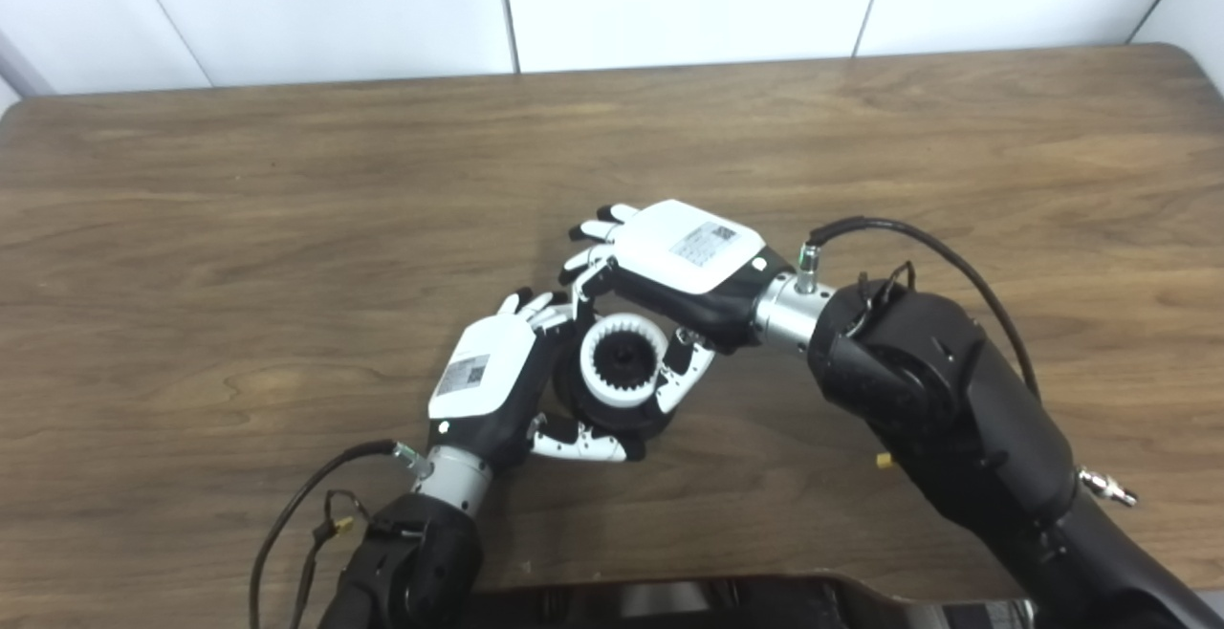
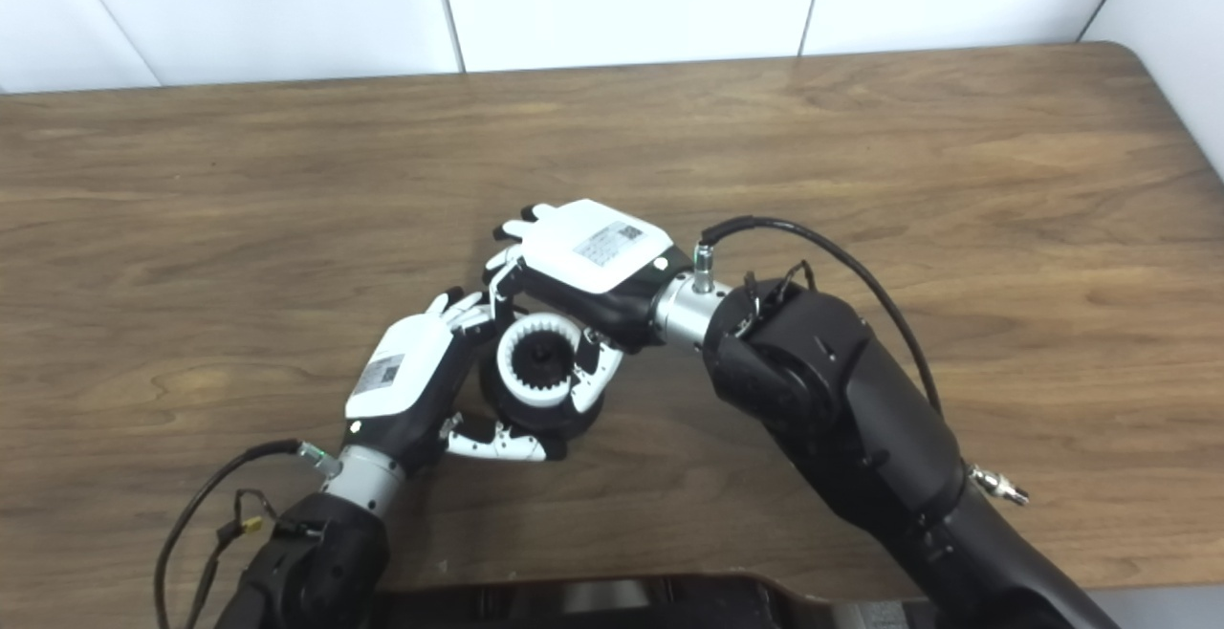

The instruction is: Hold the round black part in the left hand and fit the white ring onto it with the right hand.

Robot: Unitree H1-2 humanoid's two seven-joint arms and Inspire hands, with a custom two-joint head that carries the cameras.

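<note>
Ring (image 1: 626, 358) looks seated on the black part (image 1: 612, 414), which the left hand (image 1: 483, 376) cups; right hand (image 1: 684, 256) fingers curl round the ring, so I'd press evenly, no tilting.

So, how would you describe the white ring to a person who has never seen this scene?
Look at the near middle of the wooden table, where the left hand and right hand meet. Between them sits a round black part, held by the left hand. The white ring lies on top of it: the only white piece with small teeth around its inside.
</note>
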